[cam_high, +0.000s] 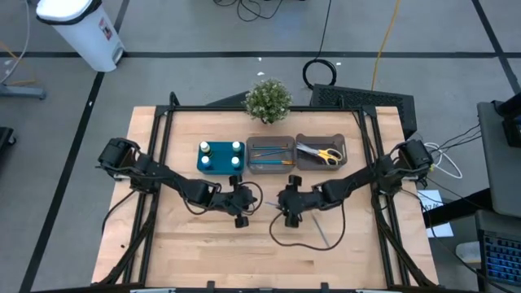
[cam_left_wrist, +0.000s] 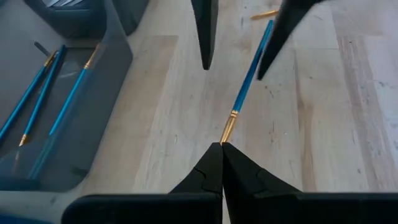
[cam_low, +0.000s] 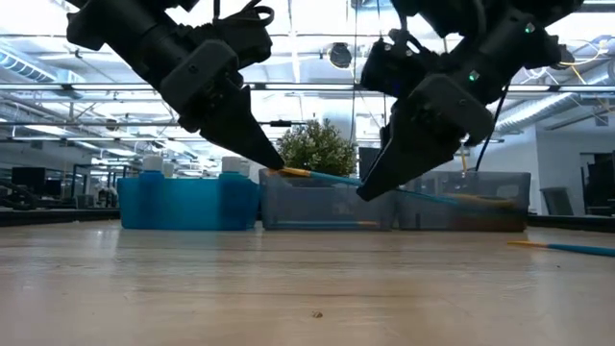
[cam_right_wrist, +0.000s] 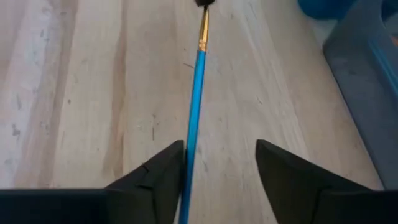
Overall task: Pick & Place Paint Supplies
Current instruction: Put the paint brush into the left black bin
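L hand (cam_left_wrist: 222,149) pinched shut on brush (cam_left_wrist: 249,78) tip, mid-table; R hand (cam_right_wrist: 219,163) open, fingers either side of its handle.

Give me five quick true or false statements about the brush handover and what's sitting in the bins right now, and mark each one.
1. The left gripper is shut on the gold end of a blue paintbrush. True.
2. The right gripper is clamped tight on the brush. False: its fingers stand apart, with the blue handle running between them.
3. The yellow-handled scissors lie in the right grey bin. True.
4. The middle grey bin holds only bottles. False: it holds blue brushes; the white-capped bottles stand in the teal tray.
5. Another brush lies loose on the wooden table. True.
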